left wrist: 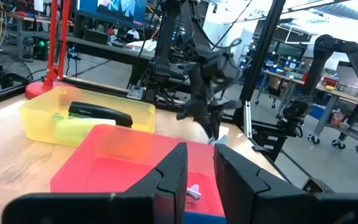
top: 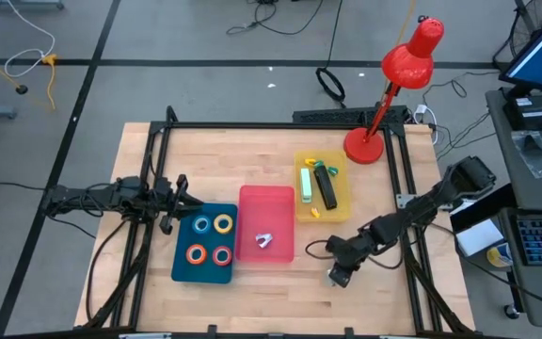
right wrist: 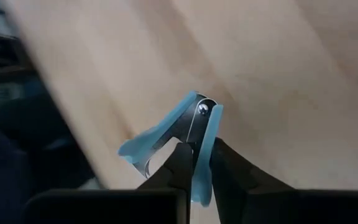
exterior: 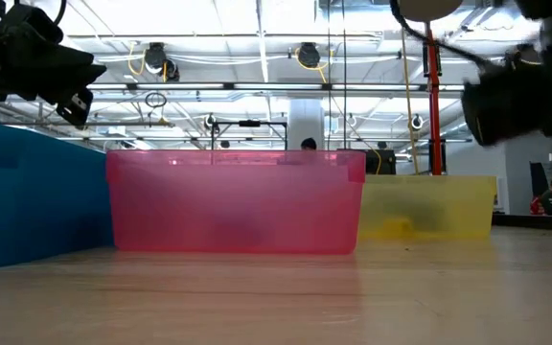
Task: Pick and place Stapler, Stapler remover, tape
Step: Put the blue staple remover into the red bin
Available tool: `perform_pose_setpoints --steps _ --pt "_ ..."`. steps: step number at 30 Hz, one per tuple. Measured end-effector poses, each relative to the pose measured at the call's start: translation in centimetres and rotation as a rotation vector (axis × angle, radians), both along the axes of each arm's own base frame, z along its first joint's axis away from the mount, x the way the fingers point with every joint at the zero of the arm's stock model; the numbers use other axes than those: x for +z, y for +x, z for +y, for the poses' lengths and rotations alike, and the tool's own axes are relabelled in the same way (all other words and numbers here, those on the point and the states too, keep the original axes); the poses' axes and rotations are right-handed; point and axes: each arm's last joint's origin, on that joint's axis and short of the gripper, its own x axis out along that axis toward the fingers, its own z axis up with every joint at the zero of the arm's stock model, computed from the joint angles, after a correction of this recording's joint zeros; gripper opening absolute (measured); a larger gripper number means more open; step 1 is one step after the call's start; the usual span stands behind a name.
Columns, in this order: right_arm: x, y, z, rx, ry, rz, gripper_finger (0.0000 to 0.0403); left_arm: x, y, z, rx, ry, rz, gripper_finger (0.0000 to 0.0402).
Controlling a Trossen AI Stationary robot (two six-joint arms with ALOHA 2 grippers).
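Two dark, matte black jointed arms are seen, each built of slim tubular links. The left gripper (left wrist: 197,177) and right gripper (right wrist: 196,163) are formed of angular black fingers.

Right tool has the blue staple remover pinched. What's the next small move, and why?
Probably carry it left toward the pink bin. The right tool is shut on the blue staple remover over bare table, right of that bin, which already holds another small staple remover. The left tool waits by the blue bin.
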Motion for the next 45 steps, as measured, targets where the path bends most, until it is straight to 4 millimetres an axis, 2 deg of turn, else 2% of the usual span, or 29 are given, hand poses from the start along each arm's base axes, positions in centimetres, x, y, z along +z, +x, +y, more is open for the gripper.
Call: perform_pose_setpoints --steps 5,8,14,18,23,28,32,37,45 --pt "3.8 0.8 -0.9 -0.024 0.059 -0.181 0.0025 0.0 0.0 0.0 -0.001 -0.004 0.000 0.0081" --pt "6.6 1.7 -2.3 -0.082 0.006 -0.356 0.0025 0.0 0.0 0.0 -0.001 -0.004 0.000 0.0081" --pt "11.6 5.0 -6.1 -0.067 -0.277 -0.661 0.0025 0.0 0.0 0.0 0.000 0.000 0.001 0.0081" --pt "13.0 7.8 -8.5 0.009 -0.465 -0.696 0.0025 -0.1 0.0 0.0 -0.002 -0.001 0.011 0.0081" --pt "12.5 11.1 -11.0 0.119 -0.623 -0.598 0.0031 -0.1 0.0 0.0 -0.002 0.009 0.010 0.0081" --pt "10.4 13.6 -13.2 0.186 -0.695 -0.492 0.0030 -0.1 0.0 0.0 -0.001 0.019 0.010 0.0081" --pt "8.2 14.5 -14.6 0.185 -0.694 -0.395 0.0035 -0.1 0.0 0.0 0.003 0.027 0.009 0.0081" --pt "5.6 15.3 -15.3 0.212 -0.649 -0.335 0.0043 -0.1 0.0 0.0 0.003 0.034 0.009 0.0081" --pt "3.8 15.9 -15.2 0.290 -0.582 -0.341 0.0065 -0.1 0.0 0.0 0.004 0.036 0.009 0.0081"
